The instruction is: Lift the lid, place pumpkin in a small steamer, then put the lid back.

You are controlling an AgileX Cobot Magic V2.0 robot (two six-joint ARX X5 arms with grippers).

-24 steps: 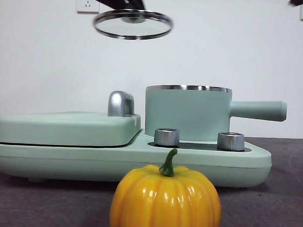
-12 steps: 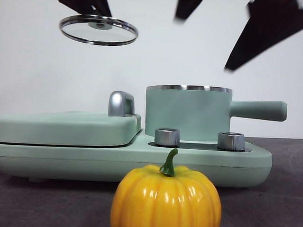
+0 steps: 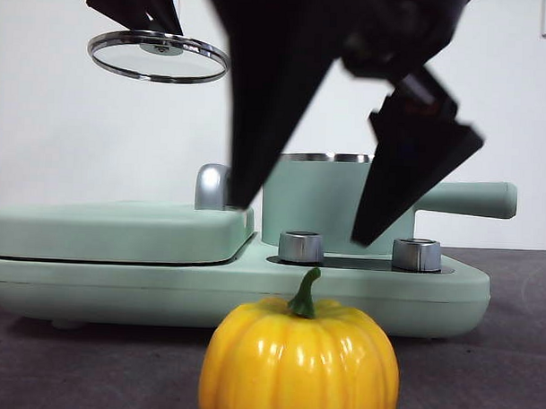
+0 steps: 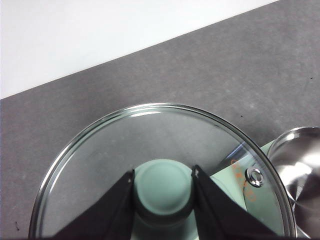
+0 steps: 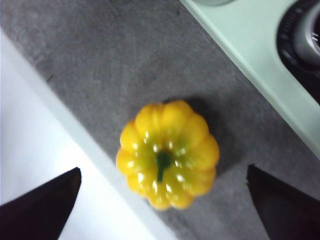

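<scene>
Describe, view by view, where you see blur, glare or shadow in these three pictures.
Front view: the right gripper is a big, dark, soft-edged shape hiding part of the small steamer; highlights streak the pumpkin. Left wrist view: sharp, with a bright arc of glare on the lid held by the left gripper. Right wrist view: slightly soft overall; the pumpkin throws a shadow on the grey table.

Bright even light; glare spots on pumpkin [image 3: 299, 362]; right wrist view soft (pincer [image 5: 162, 205] tips blurred).

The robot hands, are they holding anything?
The left gripper holds the lid by its green knob. The right gripper, open above the pumpkin, holds nothing.
</scene>
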